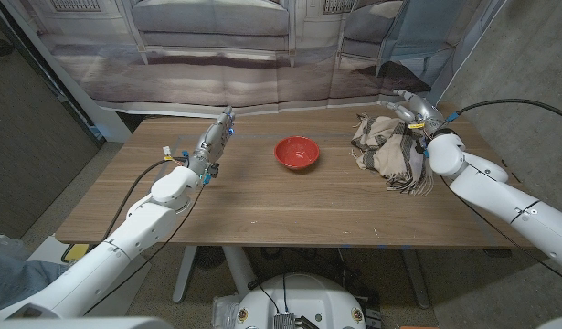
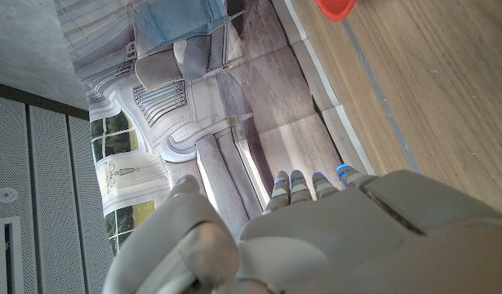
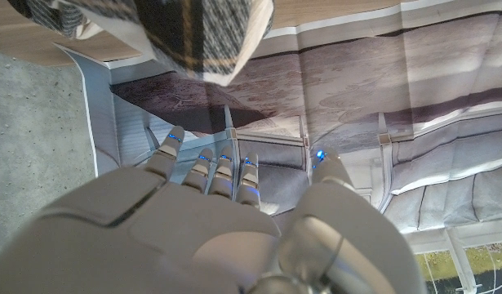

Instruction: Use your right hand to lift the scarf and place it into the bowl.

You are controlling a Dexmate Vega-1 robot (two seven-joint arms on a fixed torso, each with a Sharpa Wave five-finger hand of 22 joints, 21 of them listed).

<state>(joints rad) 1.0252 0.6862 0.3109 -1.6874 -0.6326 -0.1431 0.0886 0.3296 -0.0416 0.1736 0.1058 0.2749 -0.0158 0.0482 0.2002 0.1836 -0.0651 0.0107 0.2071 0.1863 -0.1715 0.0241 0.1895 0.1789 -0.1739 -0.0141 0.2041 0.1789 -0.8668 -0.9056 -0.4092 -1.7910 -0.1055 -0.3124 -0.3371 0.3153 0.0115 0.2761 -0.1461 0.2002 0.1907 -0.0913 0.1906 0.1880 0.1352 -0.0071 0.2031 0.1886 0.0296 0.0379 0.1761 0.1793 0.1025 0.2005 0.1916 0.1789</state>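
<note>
Scarf (image 1: 387, 151), plaid in beige, grey and dark brown with a fringe, heaped on the wooden counter (image 1: 262, 206) to the right of the red bowl (image 1: 297, 152), well apart from it. Just beyond the scarf's far edge, the right robot hand (image 1: 410, 109), raised over the counter's back right corner, fingers spread and holding nothing. Seen from the right wrist, a fold of the same scarf (image 3: 165, 28) hanging close past the fingertips (image 3: 208, 163) of the right robot hand (image 3: 210, 220), not touching them, thumb set apart from the rest. White right arm (image 1: 500, 196) stretched in from the near right, black cable looping over its forearm.

Left of the bowl and about level with it, the left robot hand (image 1: 212, 142), fingers straight and close together, pointing toward the back of the counter, nothing in its grasp; neither palm nor edge meets the wood, the hand raised well above it. From the left wrist, the left robot hand (image 2: 316, 237) with fingertips side by side, a sliver of the bowl (image 2: 336, 8) beyond. No readable writing or labels anywhere.

Behind the counter, a printed backdrop (image 1: 262, 46) of a sofa and panelled walls.
</note>
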